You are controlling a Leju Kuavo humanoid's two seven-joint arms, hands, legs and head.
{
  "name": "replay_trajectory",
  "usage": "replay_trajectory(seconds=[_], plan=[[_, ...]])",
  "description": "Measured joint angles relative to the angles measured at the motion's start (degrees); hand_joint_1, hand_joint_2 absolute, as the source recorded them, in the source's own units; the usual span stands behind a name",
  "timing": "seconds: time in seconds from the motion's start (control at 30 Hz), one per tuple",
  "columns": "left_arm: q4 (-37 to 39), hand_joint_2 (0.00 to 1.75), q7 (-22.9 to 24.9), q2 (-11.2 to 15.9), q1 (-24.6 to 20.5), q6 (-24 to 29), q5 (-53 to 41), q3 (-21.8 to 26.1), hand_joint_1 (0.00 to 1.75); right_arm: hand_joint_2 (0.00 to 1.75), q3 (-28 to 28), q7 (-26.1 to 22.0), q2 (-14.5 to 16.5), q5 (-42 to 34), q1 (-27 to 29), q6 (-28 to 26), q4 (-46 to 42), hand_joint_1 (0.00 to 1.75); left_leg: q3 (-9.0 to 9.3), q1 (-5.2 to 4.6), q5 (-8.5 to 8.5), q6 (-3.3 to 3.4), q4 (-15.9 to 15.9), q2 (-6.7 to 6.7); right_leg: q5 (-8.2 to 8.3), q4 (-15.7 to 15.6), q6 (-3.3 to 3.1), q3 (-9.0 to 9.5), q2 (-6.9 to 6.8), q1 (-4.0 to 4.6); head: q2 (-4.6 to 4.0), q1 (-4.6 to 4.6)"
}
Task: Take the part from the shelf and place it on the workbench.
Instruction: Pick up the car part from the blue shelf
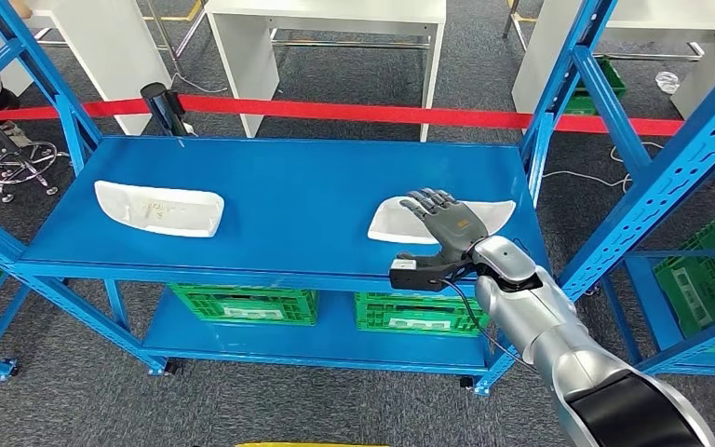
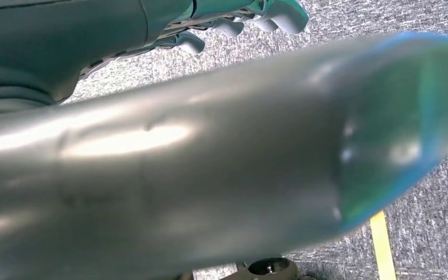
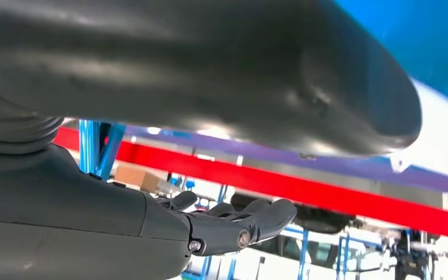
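Observation:
Two white moulded parts lie on the blue shelf (image 1: 298, 186): one at the left (image 1: 160, 208), one at the right (image 1: 495, 212). My right hand (image 1: 445, 225) reaches in over the near side of the right part, fingers stretched out and apart, holding nothing; whether it touches the part I cannot tell. In the right wrist view the thick thumb (image 3: 210, 76) and the straight dark fingers (image 3: 239, 224) frame a gap, with the red barrier tape beyond. My left hand (image 2: 210, 163) hangs over grey carpet, its fingers (image 2: 256, 14) loose and holding nothing.
Blue uprights (image 1: 559, 102) and diagonal braces (image 1: 670, 177) flank the shelf on the right. Green crates (image 1: 242, 303) sit on the lower level. A red barrier tape (image 1: 382, 114) runs behind, with white tables (image 1: 326, 19) beyond. A black post (image 1: 163, 102) stands at the back left.

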Motion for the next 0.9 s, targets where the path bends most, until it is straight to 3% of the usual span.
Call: replay_trajectory(seconds=[0.5,0.63,0.9], plan=[[0.00,0.00,0.01,-0.66,0.07,0.00,-0.05,0.00,0.00,0.00,0.00,0.19,0.01,-0.30,0.20,1.81,2.80,0.00,0.02,-0.09,-0.01,0.01,0.04,-0.01,0.01,-0.05,0.02,0.14,-0.04,-0.21,0.00,0.01],[0.00,0.00,0.01,-0.67,0.06,0.00,-0.11,0.00,0.00,1.75,0.00,0.54,-0.01,-0.29,0.20,1.81,3.07,0.00,0.03,-0.09,-0.01,0.02,0.05,0.00,0.01,-0.07,0.02,0.14,-0.04,-0.24,0.00,0.01],[-0.02,0.00,0.28,-0.90,-0.08,-0.72,-1.20,0.00,0.00,1.75,0.00,2.74,-1.06,0.89,0.43,0.56,3.61,0.00,0.04,-0.09,-0.02,0.02,0.05,0.01,0.01,-0.08,0.02,0.14,-0.03,-0.23,0.00,0.01]])
